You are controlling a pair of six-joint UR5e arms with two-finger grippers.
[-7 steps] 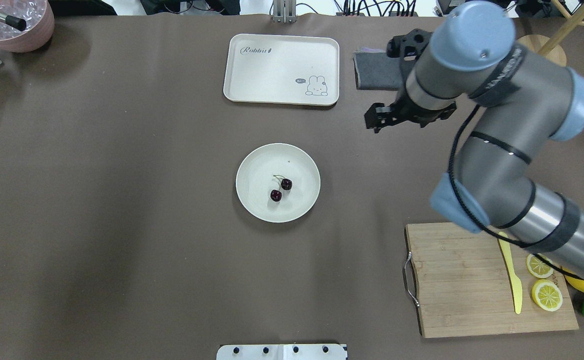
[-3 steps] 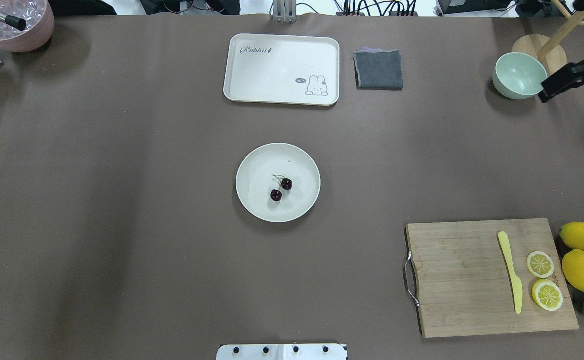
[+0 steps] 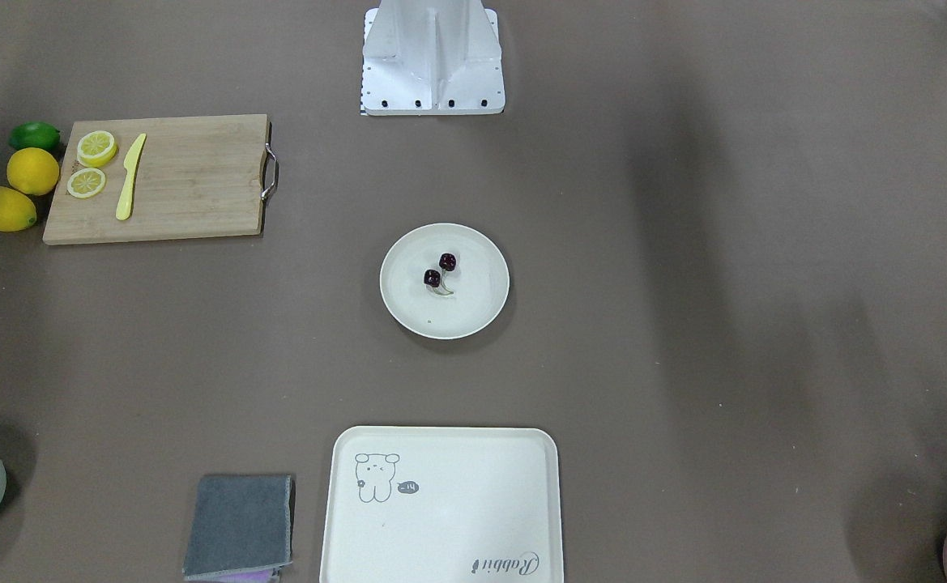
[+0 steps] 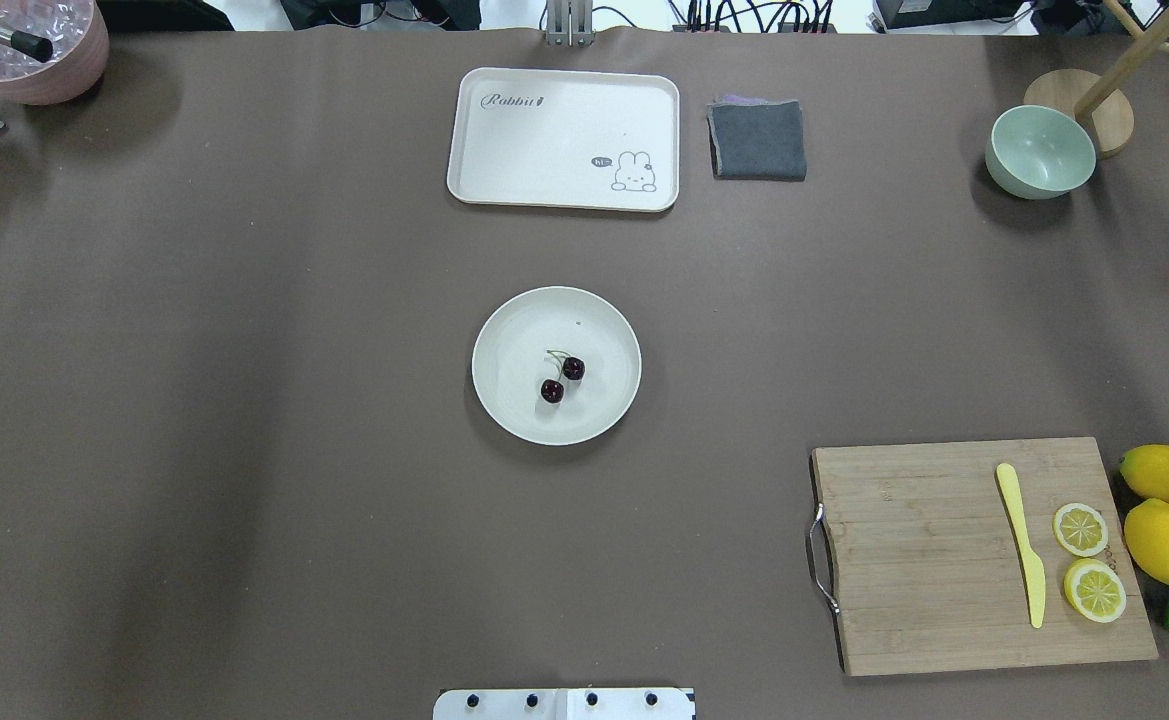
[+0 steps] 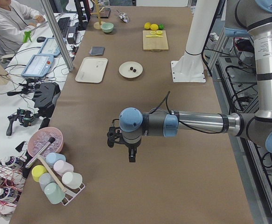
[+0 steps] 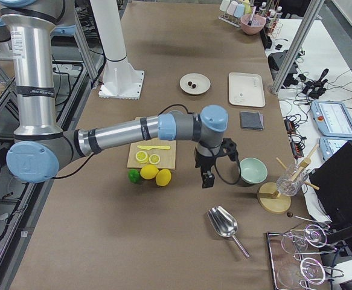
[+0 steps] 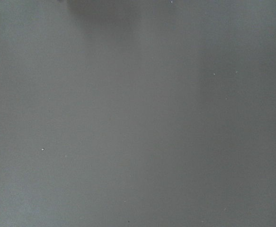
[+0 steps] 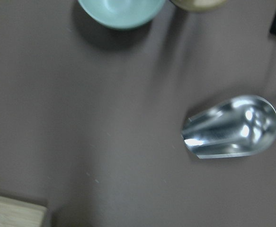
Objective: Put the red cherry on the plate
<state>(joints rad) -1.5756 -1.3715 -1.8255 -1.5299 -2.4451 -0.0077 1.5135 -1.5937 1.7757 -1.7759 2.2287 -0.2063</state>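
Far to the left of the plate (image 4: 510,335) hangs the left gripper (image 5: 132,157), the red cherry (image 4: 552,391) lies on the plate, and far to its right hangs the right gripper (image 6: 207,179); I cannot tell if either one is spread or pressed together.

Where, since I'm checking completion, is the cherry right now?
In the overhead view the cherry lies inside the plate at the table's centre, with the tray beyond it.
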